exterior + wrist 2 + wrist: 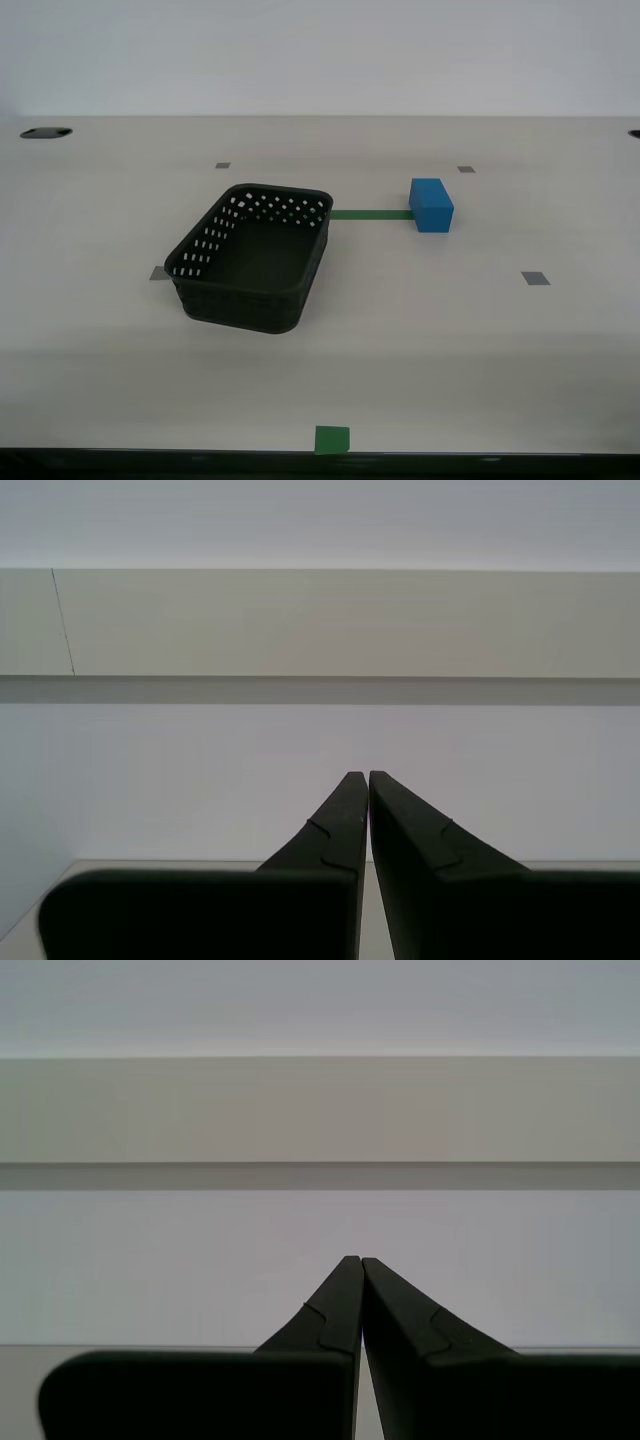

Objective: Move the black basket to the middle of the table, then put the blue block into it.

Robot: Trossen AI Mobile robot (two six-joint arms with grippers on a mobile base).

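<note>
While both arms wait out of the way, my first gripper (353, 1260) and my second gripper (360, 776) are pinched closed, holding nothing. On the table (500, 340), the black basket (250, 256) sits empty, with the blue block (431, 205) near it.

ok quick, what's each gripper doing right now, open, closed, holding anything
My first gripper: closed, holding nothing, pointed at a blank wall.
My second gripper: closed, holding nothing, also facing the wall.
</note>
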